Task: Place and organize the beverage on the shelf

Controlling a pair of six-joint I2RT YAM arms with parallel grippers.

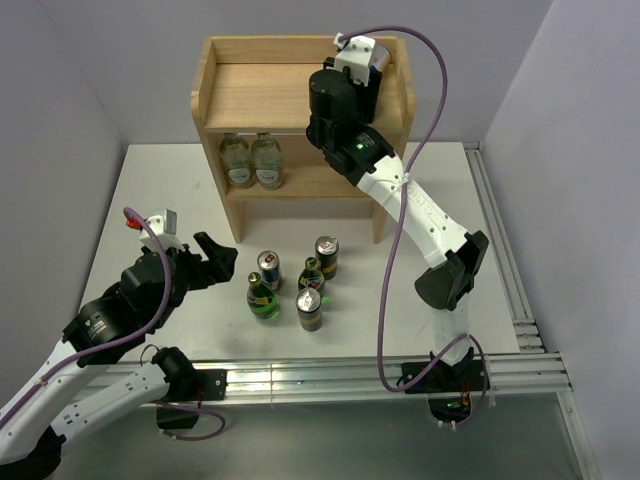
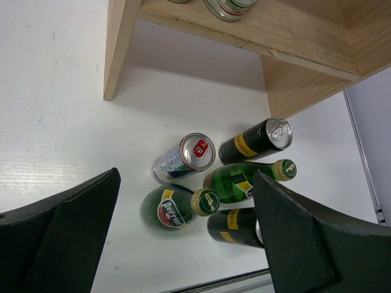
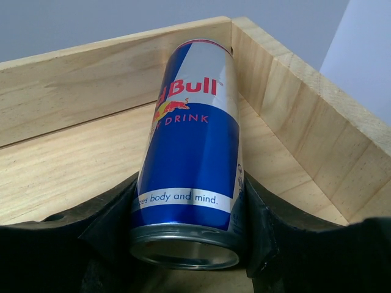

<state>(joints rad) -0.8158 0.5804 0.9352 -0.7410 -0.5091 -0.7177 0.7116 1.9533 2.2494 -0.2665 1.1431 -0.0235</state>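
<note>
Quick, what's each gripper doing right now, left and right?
Left gripper: open, holding nothing.
Right gripper: closed on the slim blue-and-silver can, at the top board of the light wooden shelf.

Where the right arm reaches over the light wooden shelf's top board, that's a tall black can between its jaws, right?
No: the right wrist view shows the right gripper closed on a slim blue-and-silver can, not a black one. It is over the light wooden shelf's top board, as you said.

Two each: green bottles (image 1: pixel 262 297) (image 1: pixel 312 275), black cans (image 1: pixel 327 257) (image 1: pixel 309 309), blue cans (image 1: pixel 268 270) (image 3: pixel 189 152), clear bottles (image 1: pixel 236 160) (image 1: pixel 266 160); one shelf (image 1: pixel 215 100).
</note>
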